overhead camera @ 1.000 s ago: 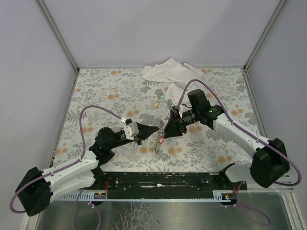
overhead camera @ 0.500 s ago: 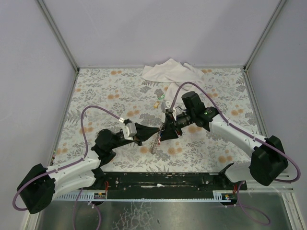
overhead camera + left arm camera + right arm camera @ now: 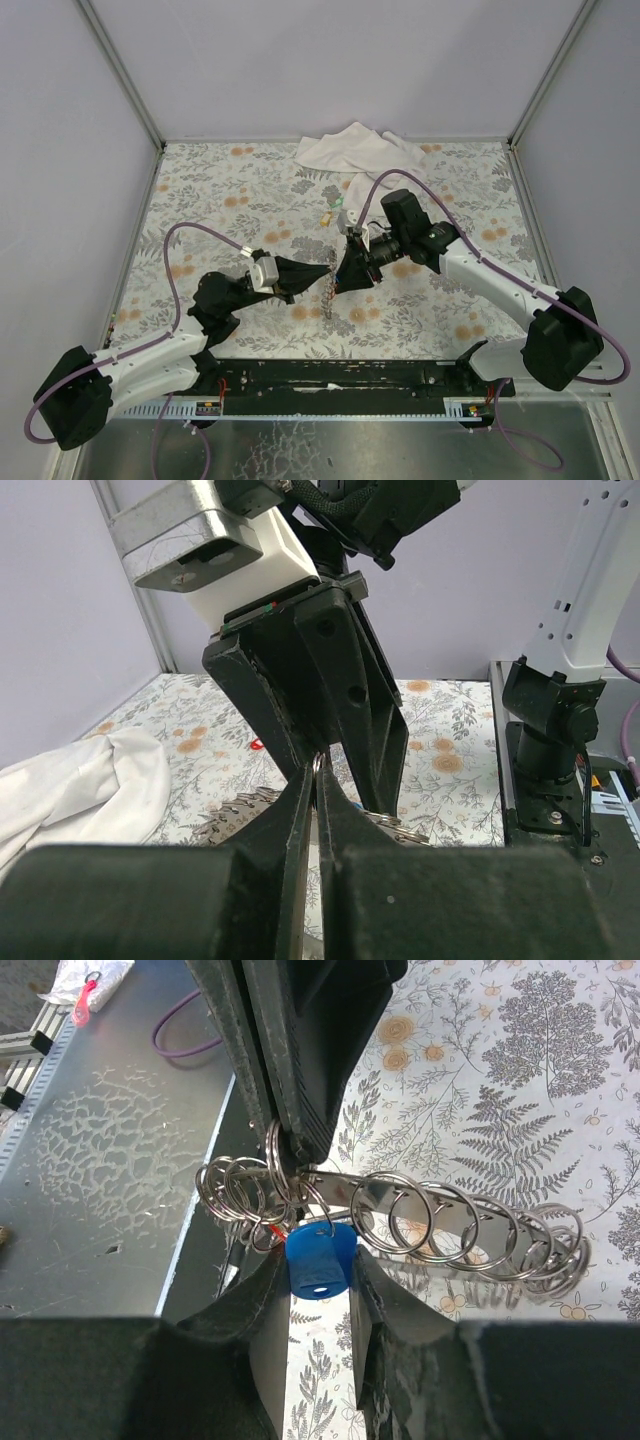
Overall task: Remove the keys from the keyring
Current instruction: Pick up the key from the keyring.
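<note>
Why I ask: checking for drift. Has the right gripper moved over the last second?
Yes. The right gripper has shifted slightly left, judged against the white cloth.

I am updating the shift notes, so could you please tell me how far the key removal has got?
Done: a green key and a gold key lie loose on the table. In hand: left gripper pinches the keyring, right gripper grips the blue key. Remaining: freeing it, plus a red bit beside it, maybe another key.

A crumpled white cloth (image 3: pixel 355 150) lies against the far edge of the tabletop (image 3: pixel 230 190), slightly right of centre. The tabletop has a grey floral pattern with orange blossoms.
</note>
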`<state>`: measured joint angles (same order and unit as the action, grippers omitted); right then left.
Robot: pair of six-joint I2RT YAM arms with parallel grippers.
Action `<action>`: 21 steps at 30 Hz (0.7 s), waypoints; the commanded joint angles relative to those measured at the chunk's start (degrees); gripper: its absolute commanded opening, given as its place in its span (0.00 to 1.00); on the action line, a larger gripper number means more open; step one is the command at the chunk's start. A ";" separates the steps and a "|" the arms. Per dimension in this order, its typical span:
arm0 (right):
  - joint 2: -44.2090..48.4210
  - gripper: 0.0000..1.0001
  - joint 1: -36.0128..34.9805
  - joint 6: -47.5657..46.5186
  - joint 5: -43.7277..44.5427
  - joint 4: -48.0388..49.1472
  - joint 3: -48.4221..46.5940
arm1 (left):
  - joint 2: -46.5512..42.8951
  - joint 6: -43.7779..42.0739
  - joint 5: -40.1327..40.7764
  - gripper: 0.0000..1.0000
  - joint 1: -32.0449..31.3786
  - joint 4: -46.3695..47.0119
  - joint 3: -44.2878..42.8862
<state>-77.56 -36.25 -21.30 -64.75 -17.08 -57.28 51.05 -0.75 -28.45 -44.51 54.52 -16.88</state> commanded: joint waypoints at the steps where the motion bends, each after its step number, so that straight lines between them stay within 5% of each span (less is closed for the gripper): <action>1: 1.90 0.14 0.30 1.26 -1.38 2.00 -1.26 | -1.09 0.75 0.52 0.00 0.47 6.74 0.46; 21: 4.08 0.00 3.98 -3.69 -3.39 -5.06 -4.66 | -3.90 -4.33 1.46 0.00 0.63 -4.64 -0.85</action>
<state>-74.87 -33.21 -23.77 -66.06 -20.80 -59.88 47.83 -2.87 -27.97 -44.21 49.93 -16.32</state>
